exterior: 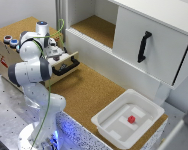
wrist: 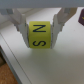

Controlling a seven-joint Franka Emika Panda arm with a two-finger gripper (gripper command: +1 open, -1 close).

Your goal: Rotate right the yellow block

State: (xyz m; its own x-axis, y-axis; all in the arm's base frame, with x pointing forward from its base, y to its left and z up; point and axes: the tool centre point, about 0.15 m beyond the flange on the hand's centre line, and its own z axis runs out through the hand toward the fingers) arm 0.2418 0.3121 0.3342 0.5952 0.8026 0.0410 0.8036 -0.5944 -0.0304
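Observation:
In the wrist view the yellow block [wrist: 40, 35], marked with black letters N and S, sits between my gripper's [wrist: 43, 29] two fingers [wrist: 62, 22]. The fingers press against its two sides, so the gripper is shut on it. A white surface [wrist: 50, 65] lies under the block. In the exterior view the gripper [exterior: 55, 51] hangs over the open drawer [exterior: 64, 62] of the wooden box at that view's left, and the hand hides the block there.
The drawer has a black handle [exterior: 68, 65]. A white tray [exterior: 109, 122] holding a small red block [exterior: 131, 119] stands at the exterior view's lower right. A white cabinet with a black door handle [exterior: 144, 46] fills the back. Buttons [exterior: 10, 41] rest on the wooden box.

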